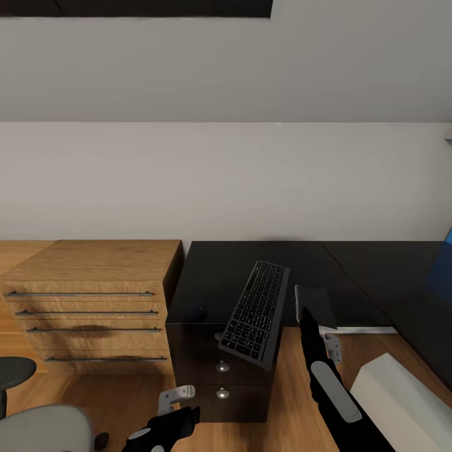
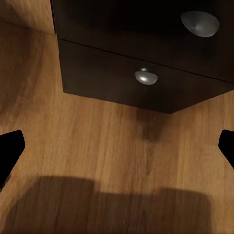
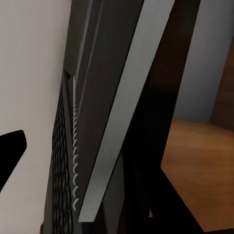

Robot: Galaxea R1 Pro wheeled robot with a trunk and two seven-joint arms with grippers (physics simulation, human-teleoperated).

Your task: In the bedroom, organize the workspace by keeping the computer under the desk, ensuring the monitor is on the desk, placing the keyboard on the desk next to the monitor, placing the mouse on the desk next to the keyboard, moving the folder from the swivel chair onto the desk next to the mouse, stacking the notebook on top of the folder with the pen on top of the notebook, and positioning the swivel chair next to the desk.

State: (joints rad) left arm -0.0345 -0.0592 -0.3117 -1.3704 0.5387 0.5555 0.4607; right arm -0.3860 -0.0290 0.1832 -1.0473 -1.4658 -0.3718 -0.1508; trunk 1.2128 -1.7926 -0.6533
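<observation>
Head view
- The desk (image 1: 376, 276) is a black top that runs from the middle out toward 3 o'clock.
- The keyboard (image 1: 254, 314) lies tilted near the middle. Its near end sticks out past the front edge of the desk, above the drawers (image 1: 216, 383).
- The mouse (image 1: 198, 311) sits on the desk at 9 o'clock from the keyboard, close by but not touching.
- The notebook (image 1: 316, 305) lies on the desk at 3 o'clock from the keyboard, just beside it.
- The right gripper (image 1: 306, 320) points up at the near edge of the notebook. It is too dark here to tell if it is open or closed.
- The monitor (image 1: 443, 263) peeks in at the 3 o'clock edge.
- The computer (image 1: 402, 392) stands on the floor at 5 o'clock.
- The chair (image 1: 37, 430) is at 7 o'clock, and the wooden dresser (image 1: 94, 295) is at 9 o'clock, next to the desk.
- The left gripper (image 1: 162, 414) hangs low at 6 o'clock in front of the drawers.

Left wrist view
- The left gripper (image 2: 117, 151) is spread wide and holds nothing. One black fingertip (image 2: 9, 151) shows at each side.
- Under it is the wood floor (image 2: 97, 146). The drawers (image 2: 107, 78) with two round knobs are ahead.

Right wrist view
- The notebook (image 3: 117, 97) is seen very close, edge on, with white ring coils and a pale edge.
- One black fingertip (image 3: 9, 151) shows beside it. I cannot tell if the right gripper is gripping.
</observation>
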